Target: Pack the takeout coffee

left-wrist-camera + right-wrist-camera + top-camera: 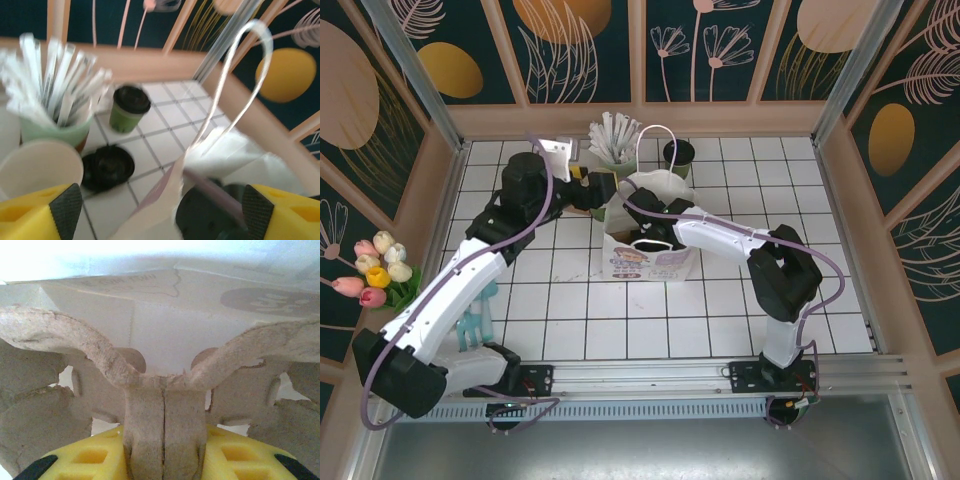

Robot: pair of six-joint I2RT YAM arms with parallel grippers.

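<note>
We see the right gripper [164, 445] clamped on the centre rib of the pulp carrier [100, 360] inside the white paper bag [660, 262], presumably seating it; its forearm reaches leftward. The left gripper [161, 207] hangs unclenched at the bag's rim (handle [220, 82] beyond its jaws). The takeout coffee [678, 152] stands behind the bag.

Lidded green cup [129, 111] — beside mint straw holder [52, 132], claw [161, 207] spread wide

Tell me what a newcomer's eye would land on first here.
The white paper bag standing mid-table draws the eye, with the end of the right arm inside its mouth. Inside, the right tool pinches the brown pulp carrier by its centre handle. Beyond the bag, the small green coffee cup stands near the straw holder.
</note>
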